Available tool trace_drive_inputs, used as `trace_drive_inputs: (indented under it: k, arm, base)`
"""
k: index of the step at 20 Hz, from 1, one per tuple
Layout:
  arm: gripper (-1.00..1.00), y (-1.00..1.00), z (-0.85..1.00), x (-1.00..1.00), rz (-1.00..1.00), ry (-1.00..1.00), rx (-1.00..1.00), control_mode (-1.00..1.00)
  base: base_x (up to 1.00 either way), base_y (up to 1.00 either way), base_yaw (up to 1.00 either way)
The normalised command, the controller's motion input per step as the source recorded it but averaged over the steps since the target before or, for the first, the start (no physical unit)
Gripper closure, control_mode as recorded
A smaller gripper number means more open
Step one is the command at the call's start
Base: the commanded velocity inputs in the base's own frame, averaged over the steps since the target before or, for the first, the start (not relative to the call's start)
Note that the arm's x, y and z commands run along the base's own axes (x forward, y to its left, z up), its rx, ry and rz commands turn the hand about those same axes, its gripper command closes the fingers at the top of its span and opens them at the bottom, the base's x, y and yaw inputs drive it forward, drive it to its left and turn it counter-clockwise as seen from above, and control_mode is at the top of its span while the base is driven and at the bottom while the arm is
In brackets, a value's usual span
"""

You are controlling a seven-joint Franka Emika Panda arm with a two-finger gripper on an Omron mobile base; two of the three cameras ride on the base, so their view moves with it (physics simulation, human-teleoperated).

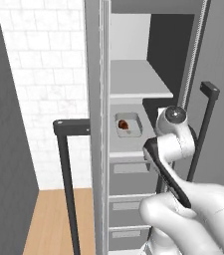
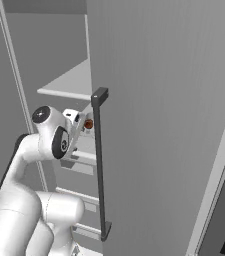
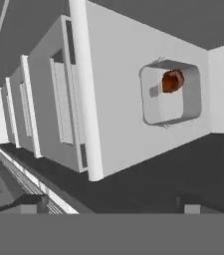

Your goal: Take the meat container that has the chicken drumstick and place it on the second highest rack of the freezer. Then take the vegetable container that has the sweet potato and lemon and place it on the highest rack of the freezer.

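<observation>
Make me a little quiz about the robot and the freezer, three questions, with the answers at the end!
1. True or false: the meat container holding the chicken drumstick already sits on a rack inside the freezer.
2. Which rack is it on? A) the highest rack B) the second highest rack C) a drawer lower down
3. Fill in: the highest rack has ____ on it.

Key:
1. True. The hand view shows the tray lying flat on the shelf.
2. B, the second highest rack, just under the top one.
3. Nothing; the vegetable container is not there yet.
</observation>
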Motion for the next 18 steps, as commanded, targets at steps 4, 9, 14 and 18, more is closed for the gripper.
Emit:
trace_drive_inputs:
  k: [4,9,14,18]
  arm:
    - [-1.00,-0.19,0.63,-0.99,-0.08,0.26,0.21,-1.00]
    - [-1.00,0.03,0.27,-1.00,-0.10,0.25,0.21,-1.00]
    - [-1.00,0.46,0.19,-0.60,-0.24,0.03,0.07,-1.00]
    - [-1.00,0.20,0.64,-0.27,-0.46,0.00,0.07,-1.00]
  base:
    - [0.00,0.00,0.00]
    - [0.00,0.00,0.00]
    - [0.00,0.00,0.00]
    - [0.00,0.00,0.00]
